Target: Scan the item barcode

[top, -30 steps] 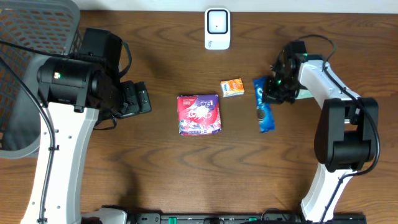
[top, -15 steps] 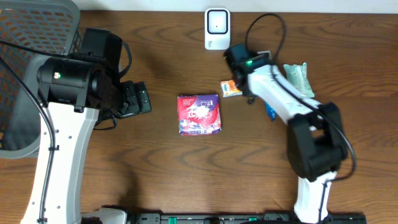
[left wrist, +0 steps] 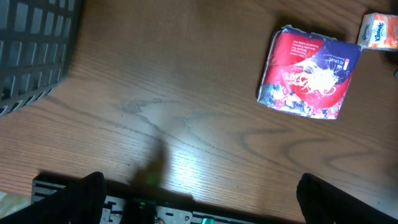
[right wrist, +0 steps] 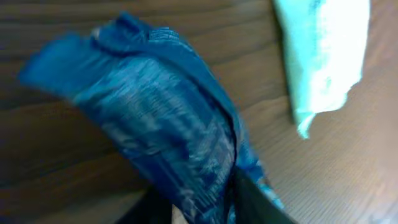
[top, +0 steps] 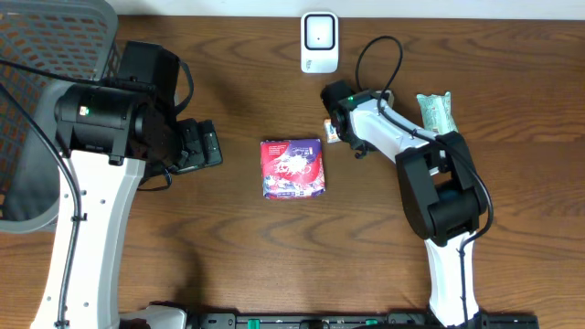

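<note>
In the right wrist view a crinkled blue snack packet fills the frame, and my right gripper is opening at its lower end, a dark finger on each side. From overhead the right gripper sits just below the white barcode scanner, beside the small orange box, and the arm hides the blue packet. My left gripper hangs open and empty over bare wood. It is left of the red packet, which also shows in the left wrist view.
A pale green packet lies at the right, also in the right wrist view. A dark mesh basket stands at the far left. The orange box shows at the top right of the left wrist view.
My right arm has swung left from the table's right side to below the scanner and now hides the blue packet. The left arm has not moved.
</note>
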### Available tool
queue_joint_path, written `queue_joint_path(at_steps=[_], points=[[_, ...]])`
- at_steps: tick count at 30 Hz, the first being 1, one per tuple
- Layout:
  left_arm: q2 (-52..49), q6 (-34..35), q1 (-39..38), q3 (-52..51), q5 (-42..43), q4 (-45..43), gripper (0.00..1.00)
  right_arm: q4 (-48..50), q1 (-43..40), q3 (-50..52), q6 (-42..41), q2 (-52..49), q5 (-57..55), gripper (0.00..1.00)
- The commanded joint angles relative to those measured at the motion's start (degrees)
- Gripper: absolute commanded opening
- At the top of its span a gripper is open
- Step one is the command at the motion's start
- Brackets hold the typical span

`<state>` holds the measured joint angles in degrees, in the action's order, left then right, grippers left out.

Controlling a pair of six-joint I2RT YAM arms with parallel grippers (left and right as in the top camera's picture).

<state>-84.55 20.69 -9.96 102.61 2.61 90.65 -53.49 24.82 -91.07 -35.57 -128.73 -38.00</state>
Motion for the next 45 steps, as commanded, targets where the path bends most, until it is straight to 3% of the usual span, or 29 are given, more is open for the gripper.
queue_joint_path(at_steps=[1, 3, 6, 8, 11, 13, 18, 24, 30, 36, 45], points=[[-0.42, -0.74, 0.13, 0.0, -0.74, 0.17, 0.98, -2.71, 0.09, -5.79, -1.25, 4.44, 6.97, 0.47], [-0.42, -0.74, 0.13, 0.0, -0.74, 0.17, 0.98, -5.75, -0.33, -9.49, -0.92, 6.4, 7.74, 0.6], [-0.42, -0.74, 0.13, 0.0, -0.74, 0.17, 0.98, -10.38, -1.42, -14.01, 1.33, 8.76, 8.85, 0.67], [-0.42, -0.74, 0.13, 0.0, -0.74, 0.17, 0.98, -13.53, -2.58, -15.89, 3.54, 9.88, 10.14, 0.67], [-0.42, -0.74, 0.13, 0.0, -0.74, 0.17, 0.98, -17.0, -4.76, -16.39, 7.02, 10.38, 16.02, 0.51], [-0.42, -0.74, 0.13, 0.0, -0.74, 0.17, 0.98, -18.34, -7.1, -14.88, 12.33, 10.19, 24.48, 0.29], [-0.42, -0.74, 0.13, 0.0, -0.74, 0.17, 0.98, -16.59, -10.34, -8.94, 18.73, 10.19, 34.47, 0.09], [-0.42, -0.74, 0.13, 0.0, -0.74, 0.17, 0.98, -8.09, -11.23, 0.37, 27.1, 10.19, 44.5, 0.14], [-0.42, -0.74, 0.13, 0.0, -0.74, 0.17, 0.98, 1.49, -10.32, 6.99, 26.84, 10.16, 44.72, 0.06], [-0.42, -0.74, 0.13, 0.0, -0.74, 0.17, 0.98, 7.06, -10.88, 12.04, 19.71, 10.08, 33.42, 0.01], [-0.42, -0.74, 0.13, 0.0, -0.74, 0.17, 0.98, 16.28, -13.4, 14.01, 19.52, 10.08, 27.12, 0.01]])
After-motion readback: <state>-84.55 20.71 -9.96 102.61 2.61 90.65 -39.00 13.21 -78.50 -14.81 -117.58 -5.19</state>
